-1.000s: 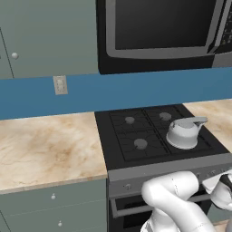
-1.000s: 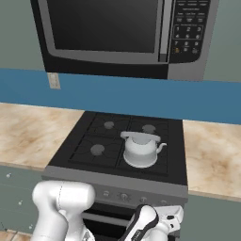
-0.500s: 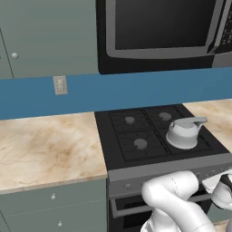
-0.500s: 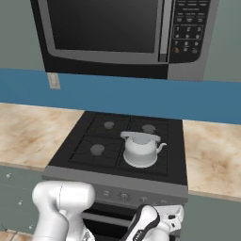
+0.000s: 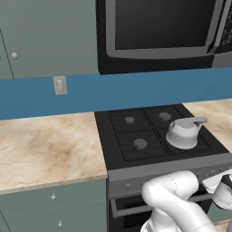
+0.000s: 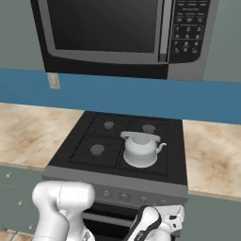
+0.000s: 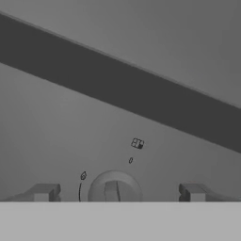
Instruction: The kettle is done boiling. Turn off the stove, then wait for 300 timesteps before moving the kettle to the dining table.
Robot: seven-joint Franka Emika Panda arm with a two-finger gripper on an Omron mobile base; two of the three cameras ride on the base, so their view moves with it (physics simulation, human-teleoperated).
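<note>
Left base view: little has moved since earlier; kettle (image 5: pixel 183 132) unmoved on stove (image 5: pixel 156 136). Right base view: arm low at front panel. Hand view: end effector (image 7: pixel 117 192) fingers apart, straddling knob (image 7: pixel 114 188); shut-off judged pending.

Light is even and diffuse across both base views, with no clear source and only faint shadows. The kettle (image 5: pixel 183 132) carries a soft highlight; the microwave (image 6: pixel 113 33) door shows a dull sheen. Edges look slightly soft (rendered, low resolution). The hand view is flat, dim grey.
</note>
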